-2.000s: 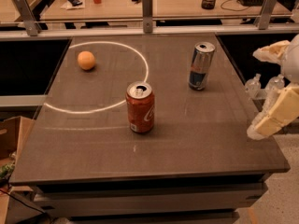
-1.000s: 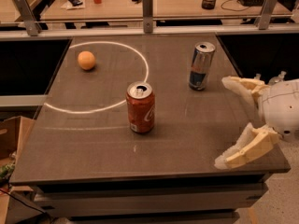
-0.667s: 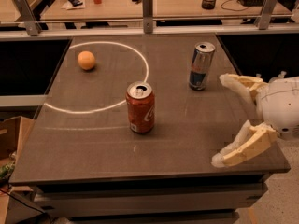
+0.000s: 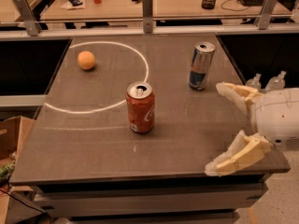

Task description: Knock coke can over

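Note:
The coke can [image 4: 140, 107] stands upright near the middle of the grey table [image 4: 93, 139]. It is red-orange with white script and a silver top. My gripper [image 4: 220, 127] is at the table's right front, to the right of the can and apart from it. Its two cream fingers [image 4: 236, 155] are spread wide, pointing left toward the can, and hold nothing.
A taller silver-and-blue can [image 4: 201, 66] stands upright at the back right. An orange fruit [image 4: 86, 60] lies at the back left, beside a white circle line [image 4: 140, 78] on the table. Two bottle tops [image 4: 266, 82] show beyond the right edge. A cardboard box [image 4: 11, 134] stands at the left.
My gripper has come from the right edge in over the table's right front and crept slightly left toward the coke can. The cans and fruit have not moved.

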`<state>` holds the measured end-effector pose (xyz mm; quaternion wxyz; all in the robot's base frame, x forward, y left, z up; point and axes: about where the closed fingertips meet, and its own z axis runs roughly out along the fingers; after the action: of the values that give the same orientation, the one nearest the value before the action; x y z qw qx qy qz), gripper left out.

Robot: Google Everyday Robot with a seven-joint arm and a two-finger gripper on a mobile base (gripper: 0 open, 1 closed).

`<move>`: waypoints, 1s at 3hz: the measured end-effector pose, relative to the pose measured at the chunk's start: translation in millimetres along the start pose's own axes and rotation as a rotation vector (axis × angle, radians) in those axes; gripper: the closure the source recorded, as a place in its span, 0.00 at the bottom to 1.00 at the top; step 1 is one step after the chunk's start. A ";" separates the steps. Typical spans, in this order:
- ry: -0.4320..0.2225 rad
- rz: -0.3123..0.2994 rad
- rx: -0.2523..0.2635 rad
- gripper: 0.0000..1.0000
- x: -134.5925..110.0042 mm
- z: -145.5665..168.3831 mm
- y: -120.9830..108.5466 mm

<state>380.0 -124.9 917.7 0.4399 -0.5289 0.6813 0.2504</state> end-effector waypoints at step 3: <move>-0.138 0.053 -0.103 0.00 11.3 82.3 28.1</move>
<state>380.5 -55.4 864.3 0.4513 -0.5139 0.6494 0.3326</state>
